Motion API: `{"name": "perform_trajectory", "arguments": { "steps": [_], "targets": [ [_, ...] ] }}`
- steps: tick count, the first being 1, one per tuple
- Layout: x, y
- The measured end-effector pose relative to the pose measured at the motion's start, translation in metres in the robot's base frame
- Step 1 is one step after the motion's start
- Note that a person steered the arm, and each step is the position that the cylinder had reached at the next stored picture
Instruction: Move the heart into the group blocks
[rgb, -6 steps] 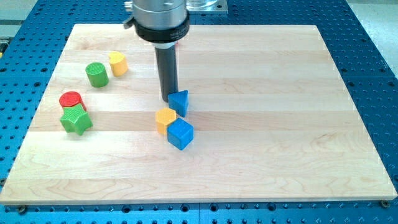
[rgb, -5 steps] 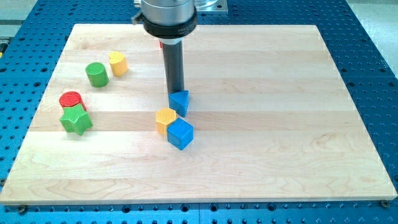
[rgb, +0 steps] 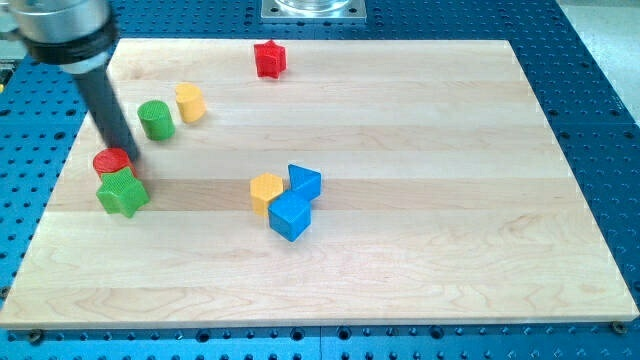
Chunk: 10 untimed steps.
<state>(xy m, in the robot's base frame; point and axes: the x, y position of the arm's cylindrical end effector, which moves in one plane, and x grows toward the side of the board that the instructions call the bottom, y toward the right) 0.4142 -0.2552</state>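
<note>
Two yellow blocks show, and I cannot tell for sure which is the heart. One yellow block (rgb: 266, 190) sits mid-board, touching a blue cube (rgb: 290, 216) and a blue triangular block (rgb: 304, 181). The other yellow block (rgb: 189, 101) is at upper left beside a green cylinder (rgb: 155, 119). My tip (rgb: 130, 158) is at the left, against the right edge of a red cylinder (rgb: 112, 160), just above a green star (rgb: 122, 193).
A red star (rgb: 268, 58) stands alone near the board's top edge. The wooden board (rgb: 450, 200) lies on a blue perforated table. The arm's body enters from the view's top left corner.
My rod has swung from the mid-board blue triangular block to the left group. The blue triangular block has shifted slightly right and down. The red star is now uncovered.
</note>
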Motion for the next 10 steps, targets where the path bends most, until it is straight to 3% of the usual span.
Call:
{"name": "perform_trajectory", "arguments": {
  "steps": [1, 2, 3, 4, 6, 8, 10],
  "targets": [
    [-0.051, -0.011],
    [-0.09, 0.027],
    [-0.085, 0.1],
    [-0.033, 0.145],
    [-0.05, 0.145],
    [0.021, 0.2],
    [0.019, 0.158]
  ]
}}
